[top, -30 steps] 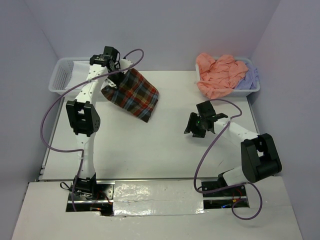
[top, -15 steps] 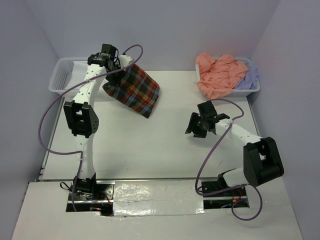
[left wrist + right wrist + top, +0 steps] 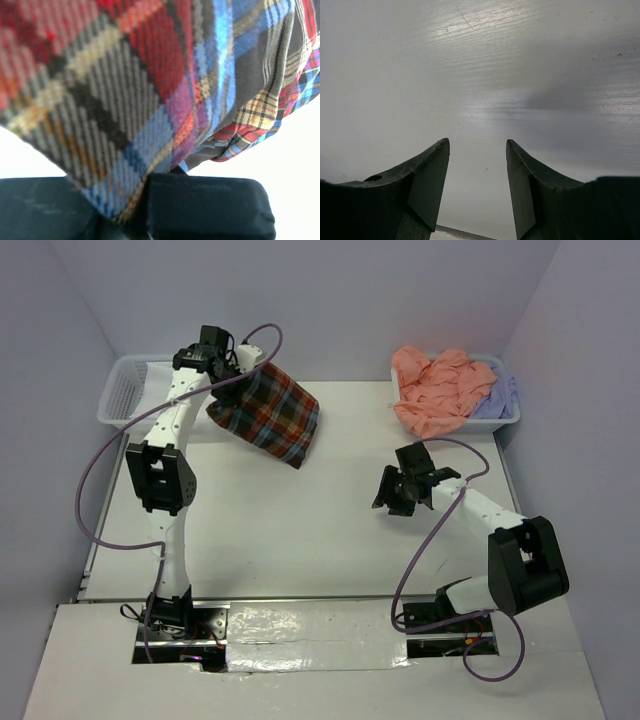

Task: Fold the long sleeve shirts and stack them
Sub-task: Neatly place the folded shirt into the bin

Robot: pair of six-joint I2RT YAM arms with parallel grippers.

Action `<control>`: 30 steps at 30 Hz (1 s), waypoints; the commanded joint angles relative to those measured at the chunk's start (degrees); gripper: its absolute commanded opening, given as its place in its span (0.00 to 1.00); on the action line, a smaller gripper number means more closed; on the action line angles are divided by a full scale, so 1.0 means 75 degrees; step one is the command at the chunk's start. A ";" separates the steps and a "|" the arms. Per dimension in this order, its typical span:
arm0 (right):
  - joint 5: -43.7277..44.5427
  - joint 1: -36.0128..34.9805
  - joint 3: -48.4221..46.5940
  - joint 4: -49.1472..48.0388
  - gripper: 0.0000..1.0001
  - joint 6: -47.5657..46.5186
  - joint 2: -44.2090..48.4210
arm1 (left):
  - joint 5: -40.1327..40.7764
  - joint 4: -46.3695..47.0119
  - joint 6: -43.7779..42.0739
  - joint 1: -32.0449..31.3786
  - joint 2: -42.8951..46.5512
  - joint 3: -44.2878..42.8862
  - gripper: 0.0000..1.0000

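The folded plaid shirt in red, brown, blue and yellow hangs from my left gripper above the table's far left, beside the left basket. In the left wrist view the plaid cloth fills the frame and is pinched between the black fingers. The salmon-pink shirt and the lavender shirt lie crumpled in the right basket. My right gripper is open and empty, low over the bare table at right centre; in the right wrist view nothing lies between its fingers.
A white lattice basket stands at the far left, behind the left arm. A second white basket at the far right holds the pink and lavender cloth. Purple cables loop from both arms. The walls close in on both sides.
My left gripper has carried the plaid shirt a little up and towards the far left. The right gripper has barely shifted.
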State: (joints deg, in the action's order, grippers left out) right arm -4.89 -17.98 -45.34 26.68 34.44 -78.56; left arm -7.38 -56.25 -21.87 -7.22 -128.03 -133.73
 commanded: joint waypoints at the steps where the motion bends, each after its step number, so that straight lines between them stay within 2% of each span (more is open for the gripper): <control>1: 0.0124 -0.0005 -0.0036 0.0088 0.56 -0.0091 0.0198 | -0.0316 0.0643 0.0594 0.0376 0.0558 -0.0427 0.00; 6: 0.0159 0.0006 -0.0130 0.0205 0.56 -0.0115 0.0186 | -0.1324 0.1077 0.1239 0.0940 0.0722 -0.0380 0.00; 10: 0.0206 0.0006 -0.0200 0.0345 0.56 -0.0173 0.0198 | -0.2307 0.1300 0.1661 0.1758 0.0687 -0.0813 0.00; 14: 0.0253 -0.0005 -0.0189 0.0416 0.56 -0.0185 0.0256 | -0.2953 0.2107 0.2282 0.2694 0.1050 -0.0592 0.00; 17: 0.0300 0.0018 -0.0200 0.0486 0.56 -0.0208 0.0280 | -0.3854 0.2776 0.2692 0.3281 0.1273 -0.0310 0.00; 21: 0.0358 -0.0005 -0.0352 0.0626 0.56 -0.0267 0.0198 | -0.4383 0.2894 0.2775 0.3763 0.1005 -0.0381 0.00; 27: 0.0487 0.0006 -0.0633 0.0814 0.56 -0.0361 0.0093 | -0.5120 0.3409 0.2846 0.4338 0.0421 0.0475 0.00; 29: 0.0476 0.0006 -0.0681 0.0873 0.56 -0.0396 0.0034 | -0.5087 0.3072 0.2555 0.4455 -0.0025 0.0173 0.00; 30: 0.0476 -0.0005 -0.0727 0.0908 0.56 -0.0408 0.0011 | -0.5006 0.2861 0.2494 0.4502 -0.0573 -0.0363 0.00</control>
State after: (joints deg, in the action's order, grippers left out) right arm -2.59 -17.98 -48.03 31.86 32.45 -78.56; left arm -40.38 -36.36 -2.63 25.74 -126.26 -131.72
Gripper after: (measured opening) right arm 0.563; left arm 0.090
